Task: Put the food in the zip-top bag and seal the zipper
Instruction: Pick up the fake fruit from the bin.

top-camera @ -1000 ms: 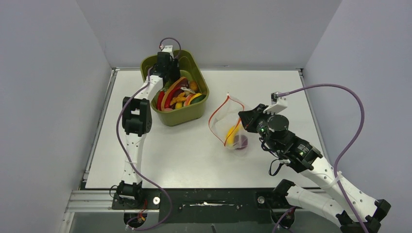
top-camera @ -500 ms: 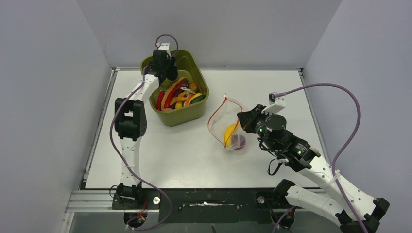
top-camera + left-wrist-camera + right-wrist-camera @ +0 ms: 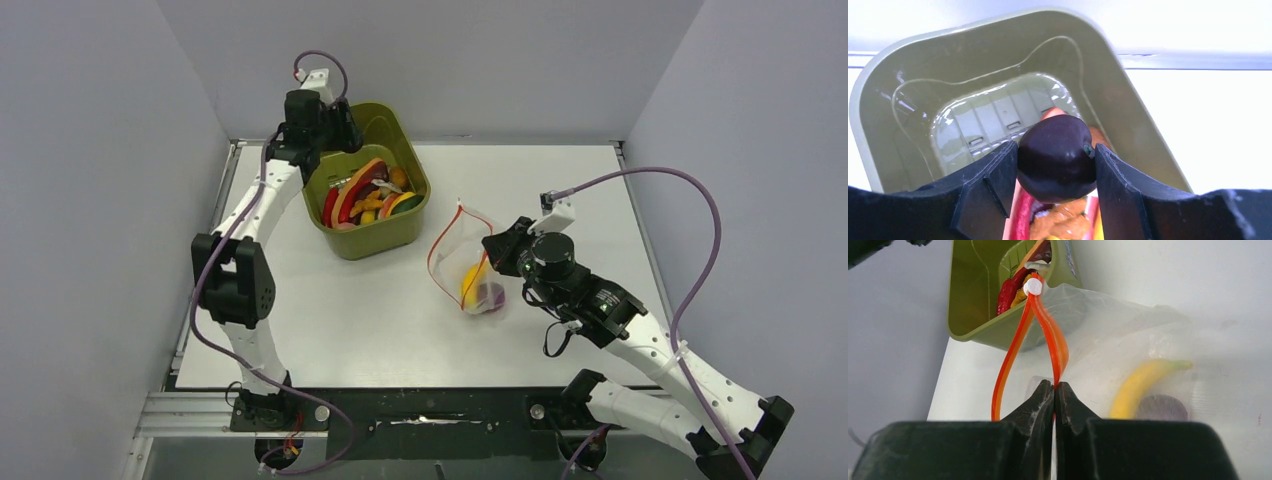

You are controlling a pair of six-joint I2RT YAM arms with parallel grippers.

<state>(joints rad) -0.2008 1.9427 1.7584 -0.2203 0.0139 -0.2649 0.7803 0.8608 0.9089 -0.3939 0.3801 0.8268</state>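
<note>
Left wrist view: left fingers [image 3: 990, 180] part-spread and clamped on a dark round piece [image 3: 1055, 165], glossy and almost black, held above the bare far half of the olive bin [image 3: 908, 95]. Red and orange food [image 3: 1063, 225] just beneath the piece, in the bin's near half. Top external view: same fingers raised over the bin's far-left corner, bin standing on the tabletop [image 3: 330, 310]. Clear bag [image 3: 452, 248] hanging over the tabletop to the right of the bin and a little nearer, close to it but apart. Mouth pulled open in a loop, outlined by the red-orange zipper [image 3: 1010, 355]. Right wrist view: right fingers [image 3: 1042, 402] pressed together, pinching one strand of the zipper on the side of the mouth away from the bin. Other strand bowed outward, both strands meeting at a white slider [image 3: 1033, 287] at the end toward the bin. Inside the bag, at the closed end farthest from the bin: yellow banana [image 3: 1143, 385] and, touching it, a purple piece [image 3: 1160, 407], both resting low in the hanging bag.
</note>
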